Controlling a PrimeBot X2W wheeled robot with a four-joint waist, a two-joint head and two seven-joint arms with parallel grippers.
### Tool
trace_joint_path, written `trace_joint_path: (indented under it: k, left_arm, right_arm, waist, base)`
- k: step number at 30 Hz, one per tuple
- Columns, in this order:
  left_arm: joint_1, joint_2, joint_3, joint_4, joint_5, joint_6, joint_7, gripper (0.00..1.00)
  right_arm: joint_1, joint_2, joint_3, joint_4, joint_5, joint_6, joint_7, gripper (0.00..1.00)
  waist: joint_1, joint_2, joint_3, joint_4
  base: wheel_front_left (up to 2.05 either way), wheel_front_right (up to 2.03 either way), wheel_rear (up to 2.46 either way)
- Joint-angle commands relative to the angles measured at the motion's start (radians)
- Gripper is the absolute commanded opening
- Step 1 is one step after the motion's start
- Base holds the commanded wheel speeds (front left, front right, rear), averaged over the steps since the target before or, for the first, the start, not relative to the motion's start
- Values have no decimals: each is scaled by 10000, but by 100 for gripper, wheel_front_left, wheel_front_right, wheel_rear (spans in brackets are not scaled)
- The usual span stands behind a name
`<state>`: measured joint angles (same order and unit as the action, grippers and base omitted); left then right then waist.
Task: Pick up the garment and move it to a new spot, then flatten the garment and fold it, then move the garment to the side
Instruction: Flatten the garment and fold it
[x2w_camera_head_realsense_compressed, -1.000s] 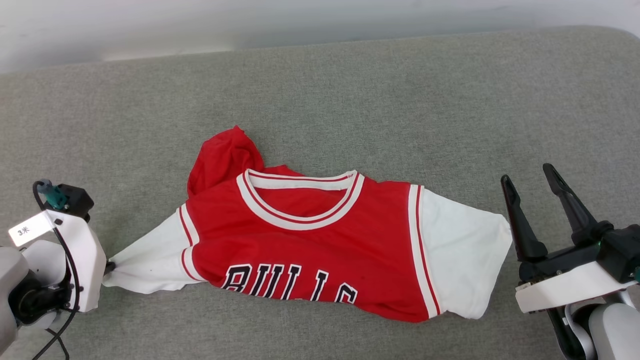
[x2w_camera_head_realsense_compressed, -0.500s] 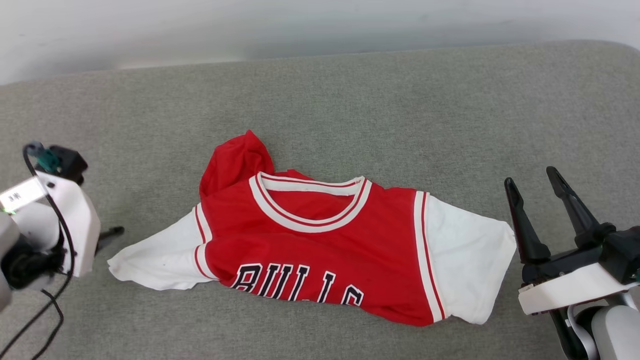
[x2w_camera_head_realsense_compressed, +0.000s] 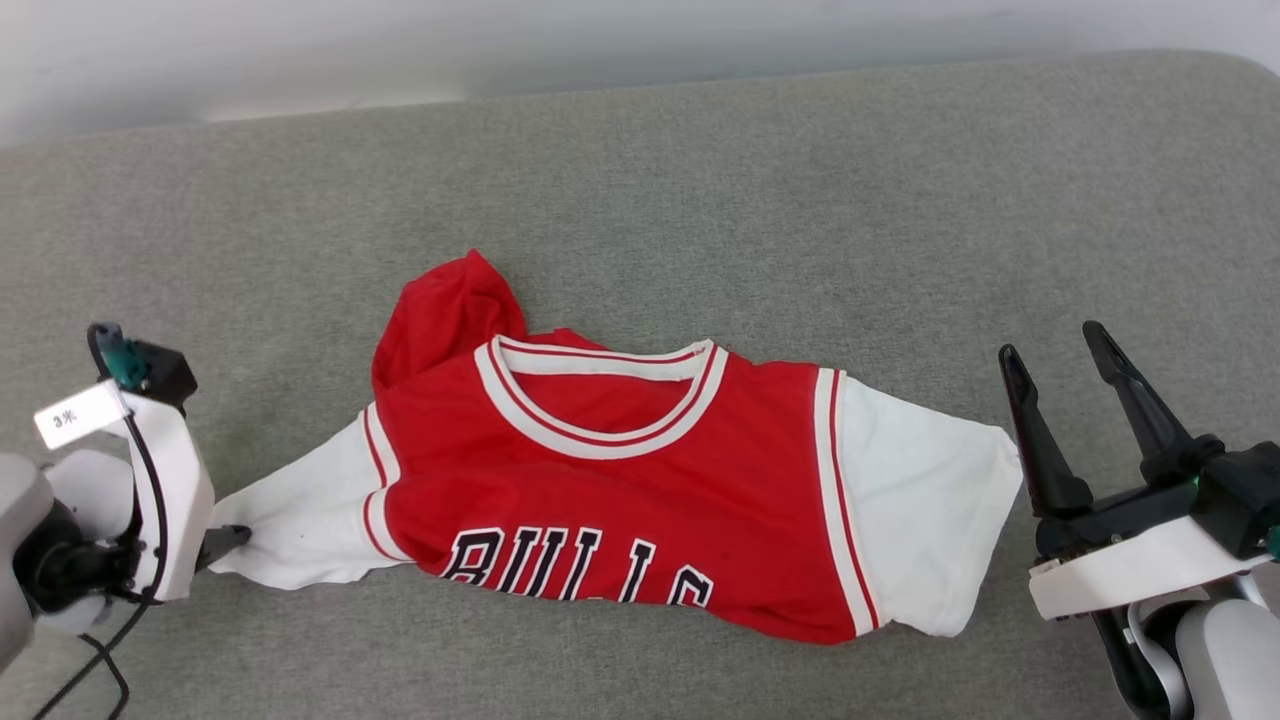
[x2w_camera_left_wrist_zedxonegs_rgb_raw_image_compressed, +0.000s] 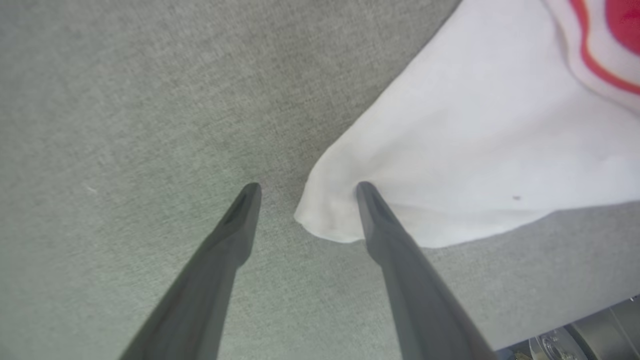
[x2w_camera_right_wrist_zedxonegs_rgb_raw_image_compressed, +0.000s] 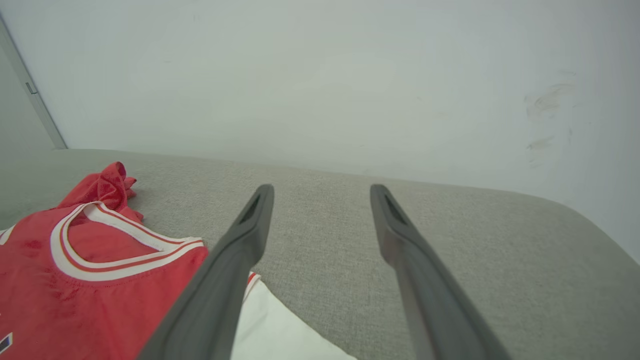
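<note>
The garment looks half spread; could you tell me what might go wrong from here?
1. The open left claw has one finger on the garment at its white sleeve corner; closing may grab too little and slip.
2. The red bunch behind the collar may get folded in if not flattened.
</note>
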<state>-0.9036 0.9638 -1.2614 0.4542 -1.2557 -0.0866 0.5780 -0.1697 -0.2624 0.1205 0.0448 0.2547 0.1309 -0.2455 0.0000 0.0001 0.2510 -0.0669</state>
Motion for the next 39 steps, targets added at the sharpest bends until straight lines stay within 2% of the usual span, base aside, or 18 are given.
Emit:
trace_joint_path:
  k: [1,6,7,8,15,20,21,22,28,33,36,39]
  left_arm:
    - [296,-147,-27,179,-234,86,37,100]
    - [1044,-581,-186,585,-300,-26,357,100]
    - [1123,-663,-197,629,-355,-59,385,10]
    - [1126,-705,-214,662,-292,-84,370,0]
    - [447,-533,125,578,-5,-264,-338,0]
    - [-90,-284,280,60,429,-337,-818,0]
    - [-179,-249,289,-100,505,-347,-912,0]
    - [-423,-94,341,-564,781,-348,-1154,0]
    - [-582,-59,337,-1480,1101,-172,-1256,0]
    - [-669,-150,324,-1988,1286,57,-1266,0]
    - [-753,-188,357,-2190,1372,120,-1264,0]
    - [-927,-200,417,-2336,1454,170,-1262,0]
  right_arm:
    - [-164,-33,0,3,1,-3,-31,100]
    - [-181,-43,-59,54,-31,-3,-68,100]
    - [-185,-51,-79,63,-34,-3,-73,100]
    - [-188,-75,-109,69,-41,-3,-77,100]
    - [-465,-606,-57,-15,-188,-3,165,100]
    - [-1013,-1936,468,-304,19,-3,1345,100]
    - [-1170,-2315,673,-384,144,-5,1765,100]
    - [-1651,-3500,1482,-607,814,-3,3424,100]
    - [-2725,-5429,3199,-1132,3130,-5,7383,100]
    - [-3521,-6018,4295,-954,4651,-5,10188,100]
    - [-3983,-5923,4790,-586,5010,-5,11063,100]
    - [-4313,-5677,5272,-119,5087,-5,11419,100]
  waist:
    - [0,-1,121,-142]
    - [0,-1,170,-309]
    - [0,-1,143,-312]
    - [0,-1,102,-305]
    - [0,-1,-349,-145]
    - [0,-1,-698,86]
    - [0,-1,-745,134]
    - [0,-1,-855,245]
    - [0,-1,-858,432]
    - [0,-1,-621,573]
    - [0,-1,-371,671]
    - [0,-1,-114,781]
  base:
    - [0,0,0]
    - [0,0,0]
    - [0,0,0]
    - [0,0,0]
    - [0,0,0]
    - [0,0,0]
    - [0,0,0]
    - [0,0,0]
    - [0,0,0]
    - [0,0,0]
    - [0,0,0]
    - [0,0,0]
